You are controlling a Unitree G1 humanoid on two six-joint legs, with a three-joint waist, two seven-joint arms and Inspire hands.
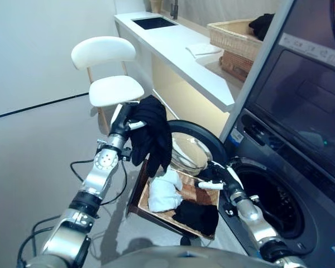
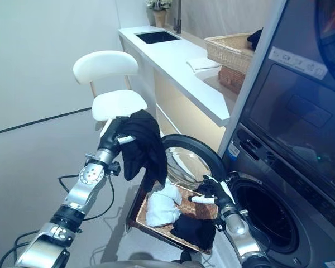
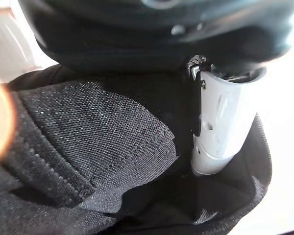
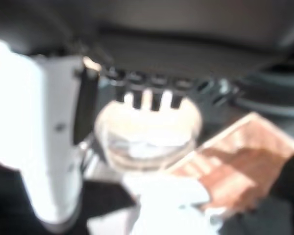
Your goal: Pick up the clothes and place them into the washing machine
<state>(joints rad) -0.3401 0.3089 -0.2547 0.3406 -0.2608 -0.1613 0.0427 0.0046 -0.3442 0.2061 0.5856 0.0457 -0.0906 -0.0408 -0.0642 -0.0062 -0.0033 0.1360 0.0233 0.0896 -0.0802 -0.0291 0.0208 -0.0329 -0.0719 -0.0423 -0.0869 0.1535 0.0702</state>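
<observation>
My left hand is shut on a black garment and holds it up above the wicker basket, in front of the machine's open round door. In the left wrist view the black cloth lies under the white-covered thumb. The basket holds a white cloth and a black cloth. My right hand is open and empty, hovering over the basket's right edge beside the washing machine's drum opening. The right wrist view shows its white thumb to the left of the white cloth.
The basket rests on a low dark brown box. A white chair stands behind my left arm. A white counter runs along the back with another wicker basket holding dark cloth. The dark machine front fills the right side.
</observation>
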